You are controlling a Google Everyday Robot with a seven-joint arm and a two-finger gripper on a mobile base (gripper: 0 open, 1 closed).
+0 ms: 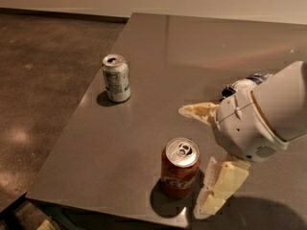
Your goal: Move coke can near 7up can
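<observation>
The red coke can [179, 173] stands upright near the front edge of the grey table [158, 71]. The silver-green 7up can [116, 78] stands upright at the table's left side, well apart from the coke can. My gripper [199, 157] is open, just right of the coke can. One cream finger [199, 110] reaches out behind the can and the other finger [218, 187] lies right beside it at the front edge. The can is not between the fingers.
A blue-and-white object [247, 84] lies on the table behind my arm [268, 114], partly hidden by it. The table's front edge runs just below the coke can. Dark floor [43, 80] lies to the left of the table.
</observation>
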